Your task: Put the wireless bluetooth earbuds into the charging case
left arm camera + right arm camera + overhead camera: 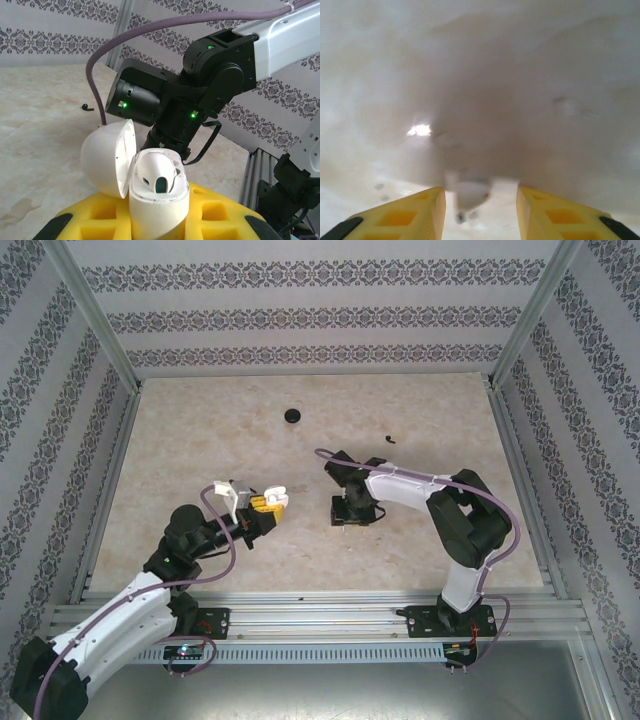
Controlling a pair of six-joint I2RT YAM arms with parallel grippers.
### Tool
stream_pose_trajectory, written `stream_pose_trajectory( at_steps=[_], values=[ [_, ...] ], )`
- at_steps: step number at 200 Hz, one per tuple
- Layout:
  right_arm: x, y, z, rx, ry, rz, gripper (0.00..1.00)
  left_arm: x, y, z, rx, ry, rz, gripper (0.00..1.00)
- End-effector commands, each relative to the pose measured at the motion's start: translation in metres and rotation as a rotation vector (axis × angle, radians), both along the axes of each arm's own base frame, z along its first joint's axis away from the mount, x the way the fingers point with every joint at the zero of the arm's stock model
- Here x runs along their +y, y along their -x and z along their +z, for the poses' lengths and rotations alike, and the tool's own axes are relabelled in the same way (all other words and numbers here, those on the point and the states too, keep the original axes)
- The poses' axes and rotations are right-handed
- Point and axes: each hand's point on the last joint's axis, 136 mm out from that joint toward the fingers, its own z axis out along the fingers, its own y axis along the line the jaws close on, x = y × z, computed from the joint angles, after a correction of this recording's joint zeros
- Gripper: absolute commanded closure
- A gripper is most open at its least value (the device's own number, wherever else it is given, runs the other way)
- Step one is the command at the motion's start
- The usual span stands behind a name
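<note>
Black earbud and round puck lay beyond. Left gripper clamped the open charging case; right gripper pointed down, jaws apart.

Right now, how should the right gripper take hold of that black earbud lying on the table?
Probably from straight above, jaws closing across its thicker end. The black earbud lies flat and alone on the table, low and tiny with a thin curved tail, so a side approach would likely scrape the surface.
</note>
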Motion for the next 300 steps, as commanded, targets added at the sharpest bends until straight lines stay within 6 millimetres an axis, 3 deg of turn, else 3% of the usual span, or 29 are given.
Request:
stream_pose_trajectory(
  at_steps=[1, 41, 102, 247, 300],
  values=[
    [0.0, 0.004, 0.014, 0.024, 0.013, -0.004, 0.57, 0.001, 0.006, -0.006, 0.026, -0.004, -0.002, 1.0],
    [0.002, 0.003, 0.039, 0.01, -0.006, -0.005, 0.56, 0.004, 0.006, -0.008, 0.031, 0.002, 0.017, 1.0],
    [-0.004, -0.002, 0.039, 0.01, 0.131, 0.135, 0.59, 0.004, 0.006, -0.009, 0.043, 0.0, 0.013, 1.0],
    [-0.002, -0.002, -0.002, 0.134, 0.232, 0.21, 0.65, 0.004, 0.004, -0.015, 0.053, -0.008, 0.022, 1.0],
    [-0.003, 0.002, -0.012, 0.147, 0.229, 0.2, 0.76, -0.003, 0.01, -0.011, 0.033, 0.011, -0.044, 0.99]
  ],
)
